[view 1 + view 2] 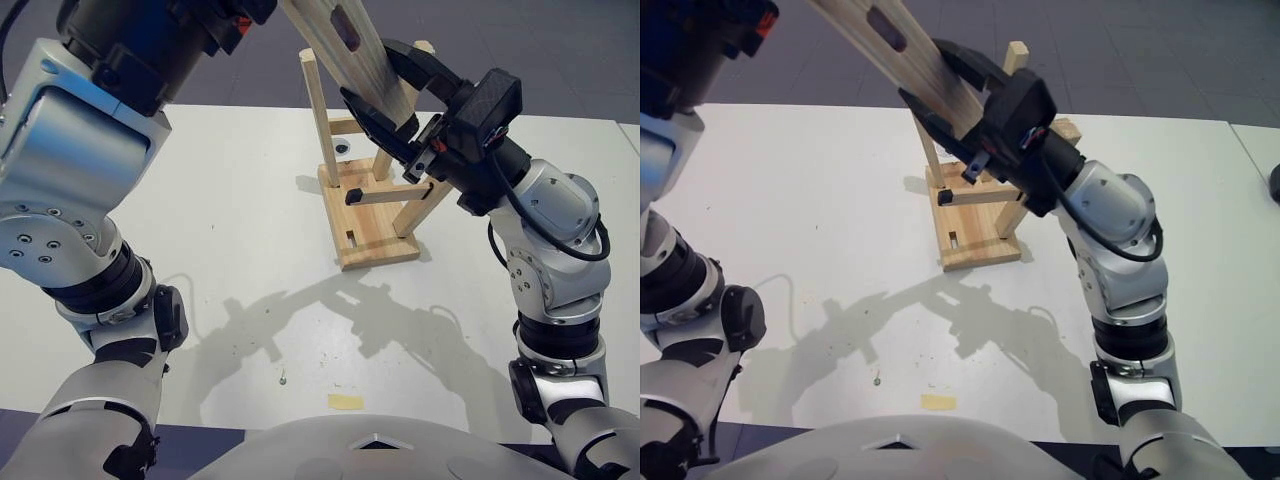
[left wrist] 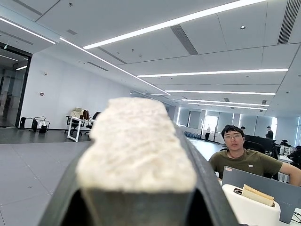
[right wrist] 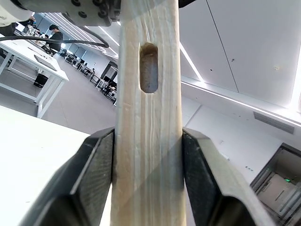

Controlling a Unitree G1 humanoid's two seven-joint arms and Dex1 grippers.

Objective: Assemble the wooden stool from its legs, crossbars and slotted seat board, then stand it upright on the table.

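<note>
Wooden leg slants toward eleven o'clock above the half-built stool at twelve o'clock on the table; our right gripper clamps it near its lower end, our left gripper clamps its upper end.

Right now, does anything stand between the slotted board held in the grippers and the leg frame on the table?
No loose thing does. The slotted board hangs tilted over the leg frame. Only the right gripper, clamped on the board's lower end, sits close by the upright leg tops.
</note>
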